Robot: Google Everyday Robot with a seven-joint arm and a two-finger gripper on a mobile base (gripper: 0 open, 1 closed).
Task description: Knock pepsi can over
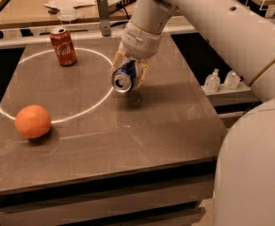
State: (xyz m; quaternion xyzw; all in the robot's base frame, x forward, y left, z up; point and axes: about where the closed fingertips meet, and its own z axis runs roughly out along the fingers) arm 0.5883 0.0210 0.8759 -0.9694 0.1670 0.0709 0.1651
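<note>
The pepsi can (125, 77) is dark blue with a silver top. It is tipped on its side with its top facing the camera, just above the dark table (142, 126) near the white ring's right edge. My gripper (129, 74) is opening around the pepsi can, its pale fingers (142, 74) on either side of the can. The white arm reaches in from the upper right.
A red cola can (63, 46) stands upright at the table's back left. An orange (32, 121) lies at the front left. A white ring (57, 86) is marked on the tabletop. A grey post (103, 14) stands at the back edge. Two small bottles (221, 80) sit right of the table.
</note>
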